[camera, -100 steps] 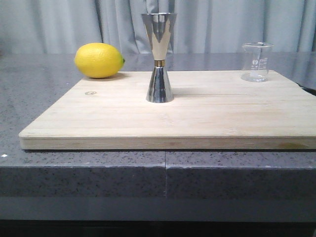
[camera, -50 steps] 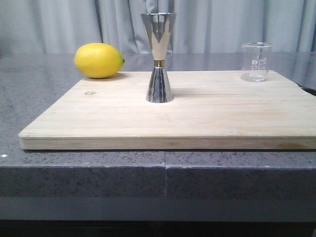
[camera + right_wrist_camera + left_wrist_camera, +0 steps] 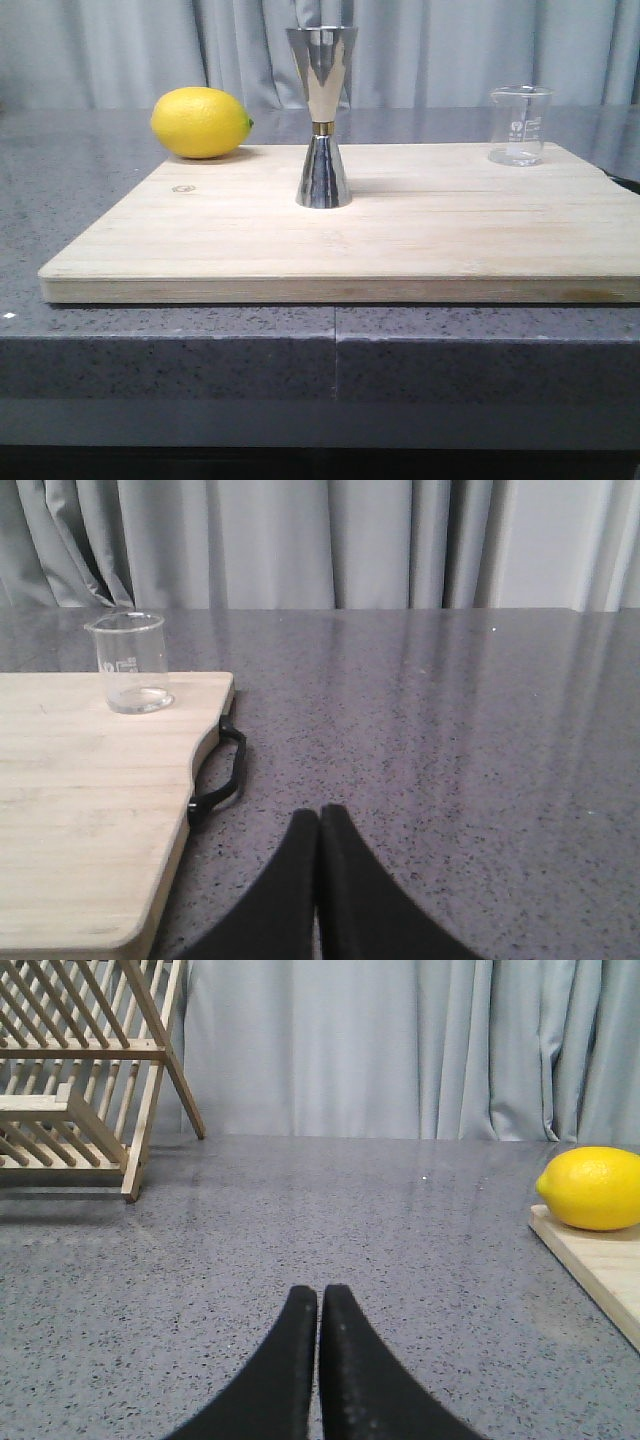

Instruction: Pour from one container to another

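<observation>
A small clear glass beaker (image 3: 520, 125) with white marks stands upright at the far right corner of the wooden board (image 3: 400, 240); it also shows in the right wrist view as the beaker (image 3: 133, 662). A tall steel jigger (image 3: 322, 117) stands upright mid-board. My left gripper (image 3: 319, 1295) is shut on nothing, over the grey counter left of the board. Over the counter to the board's right, my right gripper (image 3: 319, 815) is also shut and holds nothing. Neither gripper shows in the front view.
A yellow lemon (image 3: 201, 122) lies at the board's far left corner, also the lemon (image 3: 593, 1188). A wooden dish rack (image 3: 85, 1070) stands far left on the counter. A black handle (image 3: 222, 770) sticks out from the board's right edge. Grey curtains hang behind.
</observation>
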You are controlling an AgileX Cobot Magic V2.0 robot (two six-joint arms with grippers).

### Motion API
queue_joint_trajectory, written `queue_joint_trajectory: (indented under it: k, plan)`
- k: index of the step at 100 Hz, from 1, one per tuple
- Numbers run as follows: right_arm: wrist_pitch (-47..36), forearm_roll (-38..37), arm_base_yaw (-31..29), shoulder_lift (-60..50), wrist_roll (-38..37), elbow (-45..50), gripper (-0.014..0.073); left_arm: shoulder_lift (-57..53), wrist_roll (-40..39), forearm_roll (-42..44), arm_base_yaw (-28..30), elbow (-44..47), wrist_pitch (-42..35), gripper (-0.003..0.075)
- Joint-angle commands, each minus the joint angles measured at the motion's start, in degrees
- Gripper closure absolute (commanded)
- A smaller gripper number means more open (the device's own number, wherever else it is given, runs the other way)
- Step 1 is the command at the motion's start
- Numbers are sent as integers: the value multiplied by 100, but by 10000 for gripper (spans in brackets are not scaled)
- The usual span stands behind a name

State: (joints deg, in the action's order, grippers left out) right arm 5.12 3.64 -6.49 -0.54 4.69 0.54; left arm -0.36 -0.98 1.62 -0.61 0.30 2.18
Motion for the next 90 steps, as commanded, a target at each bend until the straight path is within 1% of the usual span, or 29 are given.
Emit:
queue_joint_trajectory:
  k: [1,19,90]
  plan:
    - [-367,-74,-50,-108,-11,155,662,-132,-2,-58,-45,119,-417,741]
    - [-367,-215,-50,-108,-11,155,662,-132,-2,-58,-45,119,-417,741]
    - [-364,-215,-50,-108,-11,155,662,-132,-2,-58,-45,119,-417,741]
